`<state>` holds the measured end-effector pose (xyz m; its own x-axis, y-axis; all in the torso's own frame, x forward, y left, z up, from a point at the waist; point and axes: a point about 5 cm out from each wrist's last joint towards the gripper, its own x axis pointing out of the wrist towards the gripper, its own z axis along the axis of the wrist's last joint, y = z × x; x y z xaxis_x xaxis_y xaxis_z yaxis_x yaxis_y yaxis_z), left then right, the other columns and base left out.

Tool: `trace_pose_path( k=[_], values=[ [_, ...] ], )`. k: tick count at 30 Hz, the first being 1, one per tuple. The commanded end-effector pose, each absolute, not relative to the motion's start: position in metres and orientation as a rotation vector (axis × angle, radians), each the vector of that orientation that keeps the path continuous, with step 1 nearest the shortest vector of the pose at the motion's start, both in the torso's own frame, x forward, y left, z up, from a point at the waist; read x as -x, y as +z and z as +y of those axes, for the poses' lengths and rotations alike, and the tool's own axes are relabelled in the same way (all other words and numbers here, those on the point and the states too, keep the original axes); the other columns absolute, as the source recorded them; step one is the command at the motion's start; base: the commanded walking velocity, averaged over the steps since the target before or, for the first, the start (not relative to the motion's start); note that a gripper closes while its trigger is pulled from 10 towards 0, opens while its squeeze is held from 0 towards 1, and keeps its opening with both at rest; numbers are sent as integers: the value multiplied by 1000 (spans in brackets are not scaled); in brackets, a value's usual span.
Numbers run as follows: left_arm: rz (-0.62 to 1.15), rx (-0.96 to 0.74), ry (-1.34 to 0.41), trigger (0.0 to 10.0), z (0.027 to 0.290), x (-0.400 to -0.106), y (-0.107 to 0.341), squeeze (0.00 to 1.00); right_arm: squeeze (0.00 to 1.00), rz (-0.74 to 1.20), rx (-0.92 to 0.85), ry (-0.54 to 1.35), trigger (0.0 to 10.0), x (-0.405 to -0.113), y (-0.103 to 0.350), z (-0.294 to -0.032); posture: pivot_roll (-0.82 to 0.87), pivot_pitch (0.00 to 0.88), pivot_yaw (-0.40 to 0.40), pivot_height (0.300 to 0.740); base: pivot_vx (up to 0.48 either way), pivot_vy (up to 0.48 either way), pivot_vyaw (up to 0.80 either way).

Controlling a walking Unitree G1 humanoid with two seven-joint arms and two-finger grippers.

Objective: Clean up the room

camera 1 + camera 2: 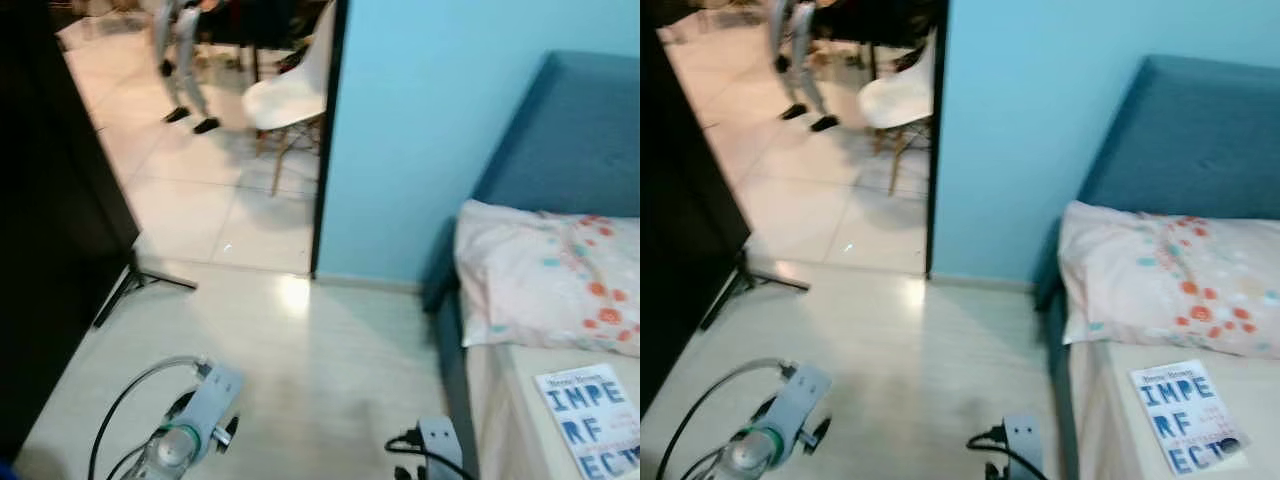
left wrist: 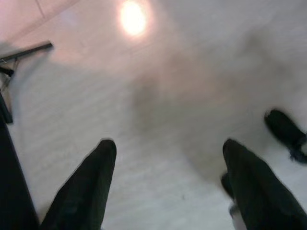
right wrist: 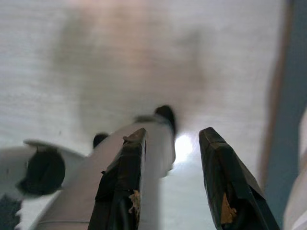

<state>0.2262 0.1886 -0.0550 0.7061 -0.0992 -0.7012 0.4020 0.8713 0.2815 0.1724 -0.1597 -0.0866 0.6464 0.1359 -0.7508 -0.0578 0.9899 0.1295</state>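
Blue-lettered book [image 1: 1185,418] lies near right on the bed [image 1: 1140,400], so turn right with both empty hands, left hand [image 2: 168,182] wide, right hand [image 3: 172,177] narrower.

Blue wall [image 1: 430,130], pale floor [image 1: 320,370], white chair [image 1: 295,95], blue bed [image 1: 570,150]
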Motion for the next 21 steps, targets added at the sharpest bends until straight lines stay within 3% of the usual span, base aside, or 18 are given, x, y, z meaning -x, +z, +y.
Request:
trace_pose_path(
  k=[1,5,21],
  values=[
    [748,-414,-284,10000,187,-225,-56,0,0,860,-100,83,10000,-171,-87,-165,-7,24,70,720,0,0,-763],
    [750,-396,-278,10000,184,-224,-57,0,0,842,-84,87,10000,-175,-85,-166,-3,27,60,720,0,0,0],
    [755,-396,-285,10000,183,-221,-59,0,0,840,-82,97,10000,-175,-85,-166,-4,22,58,720,-301,0,0]
  ],
)
